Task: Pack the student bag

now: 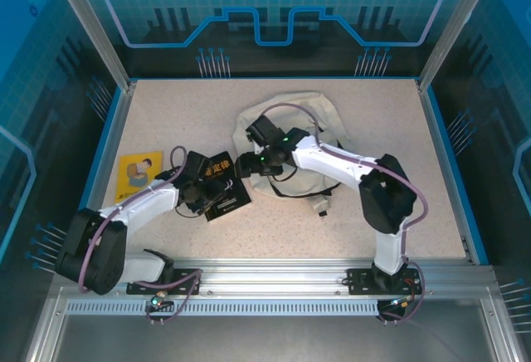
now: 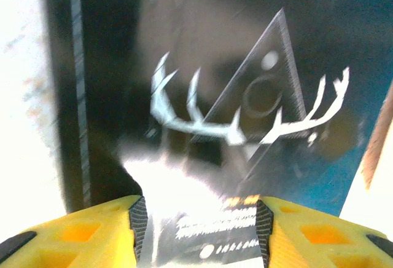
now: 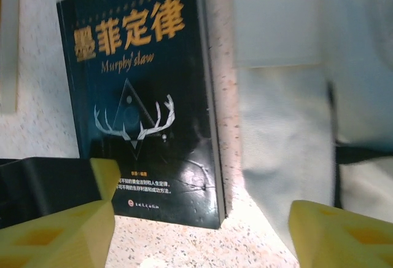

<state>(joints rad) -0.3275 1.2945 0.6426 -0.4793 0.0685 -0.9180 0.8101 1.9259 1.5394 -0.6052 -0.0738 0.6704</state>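
Student bag (image 1: 319, 113) beside black book (image 1: 228, 198), left pincer (image 2: 201, 209) half-open over book, right pincer (image 3: 202, 203) wide apart

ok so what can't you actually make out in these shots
- Left wrist view: motion blur and glare hide whether the left pincer actually grips the black paperback book with orange title.
- Top view: the right arm covers the mouth of the cream-white fabric backpack.
- Top view: the cover print of the yellow picture booklet is too small to read.
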